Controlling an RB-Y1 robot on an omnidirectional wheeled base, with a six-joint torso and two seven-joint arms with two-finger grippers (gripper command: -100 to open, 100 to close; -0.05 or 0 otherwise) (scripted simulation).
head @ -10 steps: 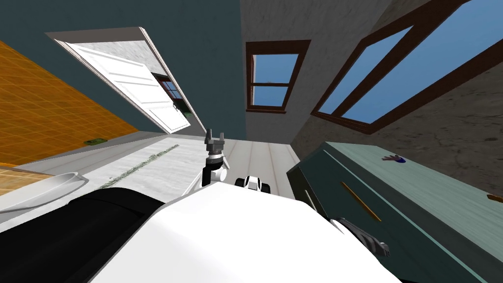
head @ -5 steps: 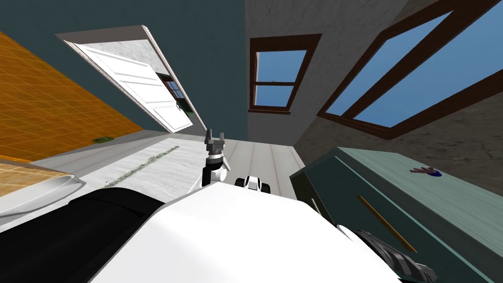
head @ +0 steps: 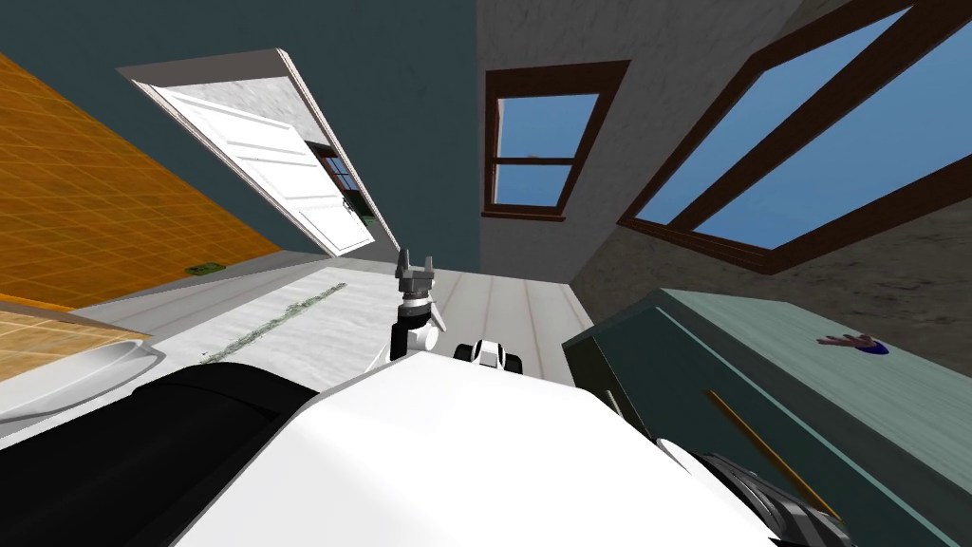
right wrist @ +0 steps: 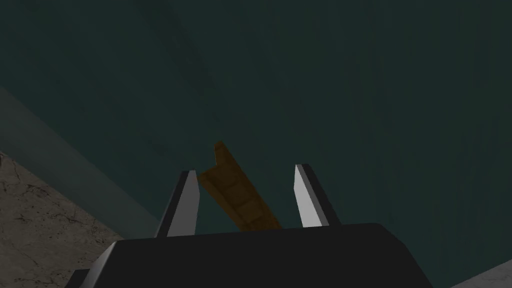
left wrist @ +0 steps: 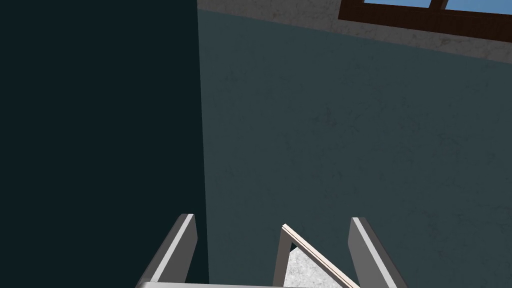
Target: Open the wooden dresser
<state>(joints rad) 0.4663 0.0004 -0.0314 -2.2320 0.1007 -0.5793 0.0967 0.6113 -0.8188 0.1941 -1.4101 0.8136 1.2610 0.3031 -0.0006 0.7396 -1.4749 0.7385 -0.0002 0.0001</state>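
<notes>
The dresser (head: 750, 380) stands low at the robot's right, under the big window (head: 807, 161), its front dark teal and its top a paler green; faint wood grain shows on the top. It reads as a heavy, rigid piece, so the front should slide or swing stiffly rather than give, and the place to take hold is the handle (right wrist: 240, 200), a slim orange-brown bar set across the front. In the right wrist view the bar runs on a slant between the two blades of the right pincer (right wrist: 245, 170), close beside one blade, with the blades standing apart and not yet pressing it. A thin, hard bar like that may slip in flat blades unless it is gripped squarely. The front looks shut, so whatever the dresser holds is hidden. On its top lies a small blue and reddish thing (head: 854, 344), too small to name. The left pincer (head: 415, 258) is raised in front of the chest, well away from the dresser, its blades wide and holding nothing.
</notes>
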